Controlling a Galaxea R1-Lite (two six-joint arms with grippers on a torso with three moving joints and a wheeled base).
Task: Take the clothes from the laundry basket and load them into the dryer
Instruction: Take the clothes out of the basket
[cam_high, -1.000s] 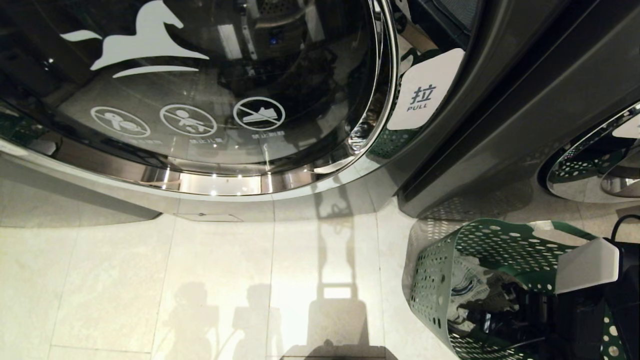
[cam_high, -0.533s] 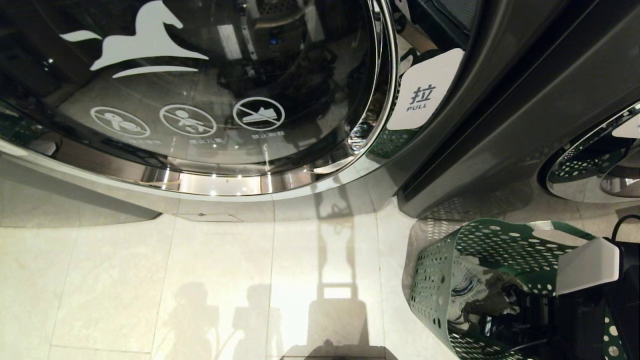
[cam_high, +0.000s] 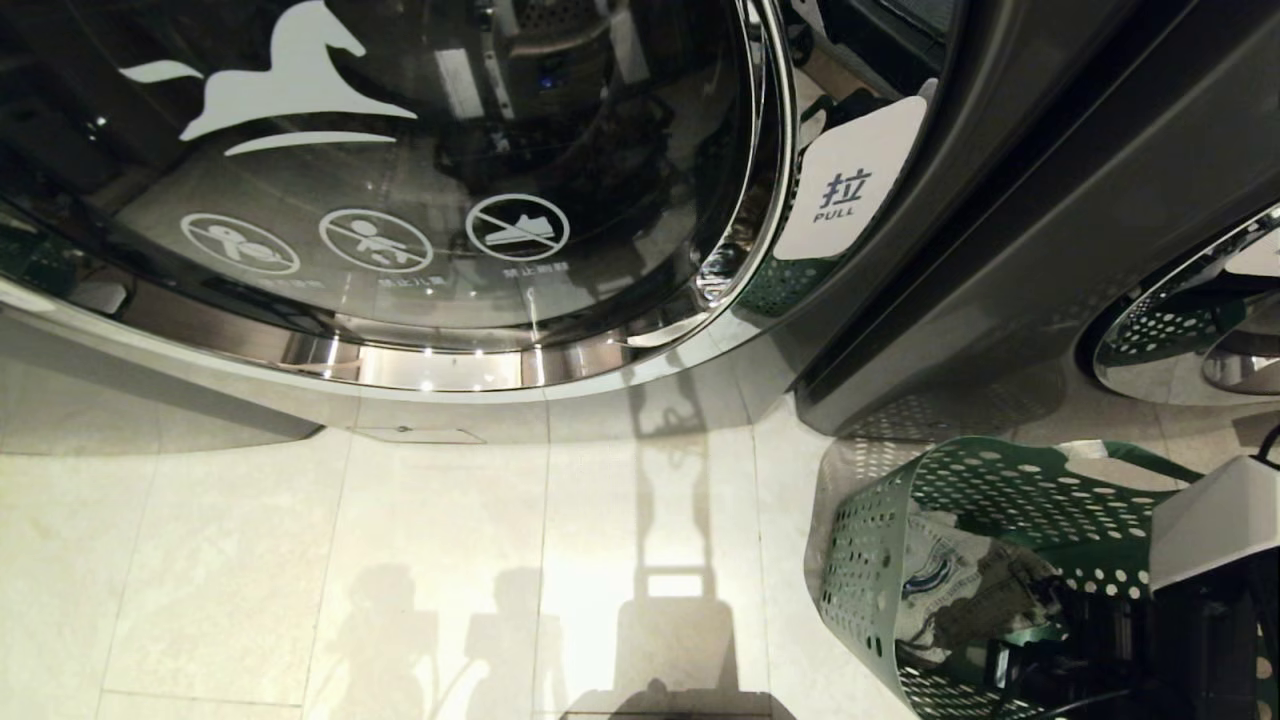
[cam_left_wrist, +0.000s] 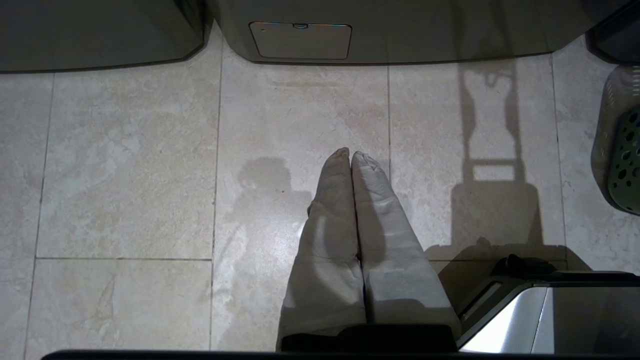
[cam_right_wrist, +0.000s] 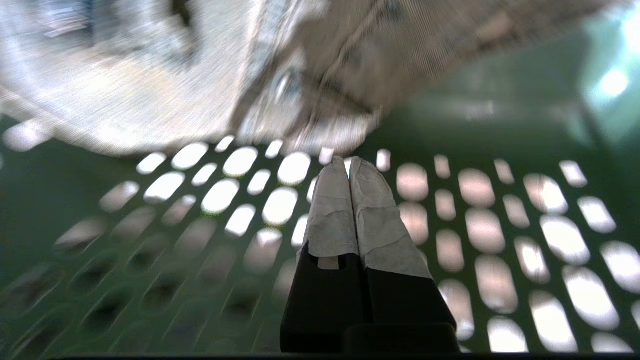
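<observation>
Clothes (cam_high: 960, 590) lie bunched in the green laundry basket (cam_high: 1010, 490) on the floor, right of the dryer door (cam_high: 400, 180).
Right tool (cam_right_wrist: 349, 161) sits inside the basket, fingers pressed together with no fabric between them, the garment just beyond. Left tool (cam_left_wrist: 350, 154) hangs over floor tiles, fingers together.

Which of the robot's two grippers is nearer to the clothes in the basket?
Right. The right gripper is inside the laundry basket beside the clothes; the left gripper hangs over bare floor.
</observation>
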